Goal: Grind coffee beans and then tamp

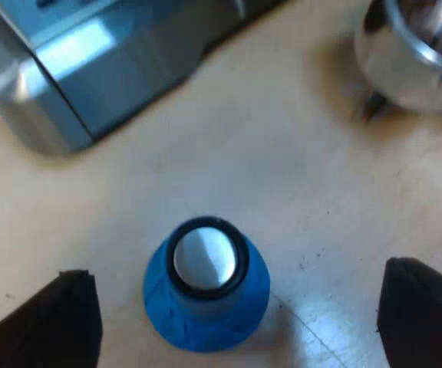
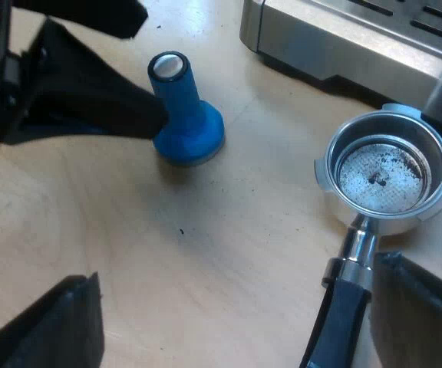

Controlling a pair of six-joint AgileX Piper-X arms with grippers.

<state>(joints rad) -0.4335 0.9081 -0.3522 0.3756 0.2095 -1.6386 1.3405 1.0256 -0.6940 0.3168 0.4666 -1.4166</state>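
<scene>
Blue tamper (image 1: 206,287) stands upright on the pale wooden table (image 1: 282,169), its white-capped top facing up, in the gap between the two black fingers of the left gripper (image 1: 236,270). Those fingers are spread wide, one on each side of the tamper and both clear of it, so they grip nothing. Beyond the fingertips lie the steel base of the espresso machine (image 1: 90,61) and, apart from it, the metal holder (image 1: 417,46).

From the right wrist view, the right gripper (image 2: 235,268) also has its fingers far apart, with nothing held. The holder lies on the table with its round basket (image 2: 380,175) beyond the fingertips, close to the machine's front; a few dark specks of coffee dot the basket's floor. Its dark handle (image 2: 340,322) runs back between the fingers, just beside one of them; whether they touch I cannot tell.
</scene>
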